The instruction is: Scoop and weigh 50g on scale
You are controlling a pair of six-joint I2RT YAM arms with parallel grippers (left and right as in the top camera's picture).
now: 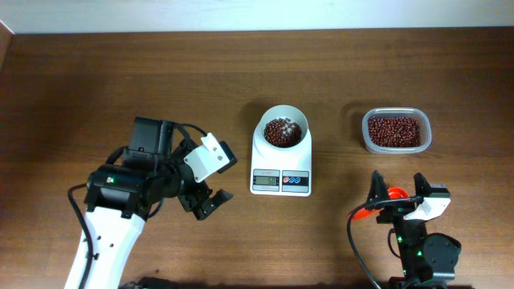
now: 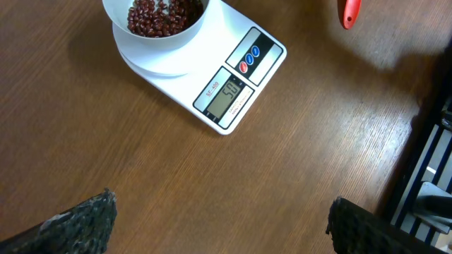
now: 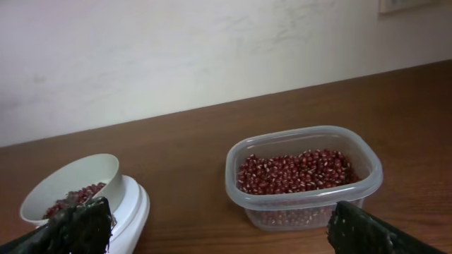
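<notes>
We see beans (image 1: 284, 132) in the bowl of the scale (image 1: 281, 167), a tub (image 1: 396, 131) to its right, and the jaws of the left arm (image 1: 112, 189) and right arm (image 1: 419, 249) spread wide, empty.

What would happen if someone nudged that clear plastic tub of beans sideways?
The tub looks low and wide, so it would probably slide on the smooth wooden table rather than tip. It is partly filled with beans, so it likely feels fairly heavy for its size. Its thin clear walls may flex if squeezed.
</notes>
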